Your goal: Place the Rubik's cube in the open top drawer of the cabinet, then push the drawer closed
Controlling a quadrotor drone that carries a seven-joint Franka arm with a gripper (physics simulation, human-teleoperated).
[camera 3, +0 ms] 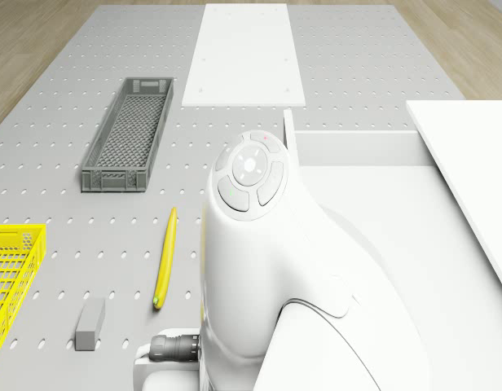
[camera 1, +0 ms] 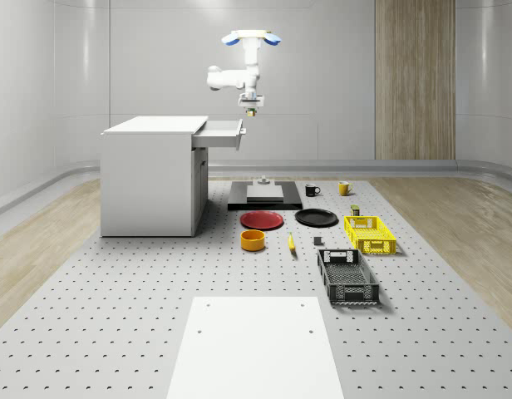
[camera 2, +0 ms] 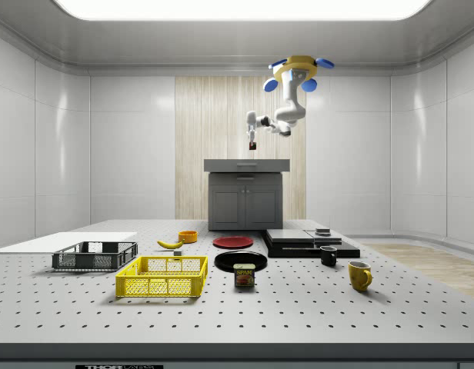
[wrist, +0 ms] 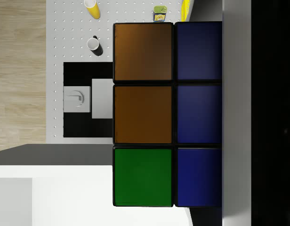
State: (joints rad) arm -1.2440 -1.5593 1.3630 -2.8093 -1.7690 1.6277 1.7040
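The Rubik's cube (wrist: 154, 113) shows brown, green and blue squares close up in the wrist view. My gripper (camera 1: 250, 105) is shut on it, and one finger (wrist: 237, 113) presses against its blue side. The cube (camera 1: 250, 113) hangs just above the front edge of the open top drawer (camera 1: 220, 133) of the white cabinet (camera 1: 152, 174). The drone (camera 1: 251, 36) hovers high over the drawer's outer end, with the arm (camera 3: 267, 269) bent down below it. In the side view the gripper (camera 2: 253, 141) hangs a little above the cabinet top (camera 2: 246, 164). The drawer's white inside (camera 3: 373, 212) lies open below.
On the perforated table beyond the drawer lie a black platform (camera 1: 264, 195), a black mug (camera 1: 311, 190), a yellow mug (camera 1: 343, 189), a red plate (camera 1: 262, 219), a black plate (camera 1: 316, 218), an orange bowl (camera 1: 253, 240), a banana (camera 1: 291, 243), a yellow crate (camera 1: 370, 233) and a grey crate (camera 1: 347, 277).
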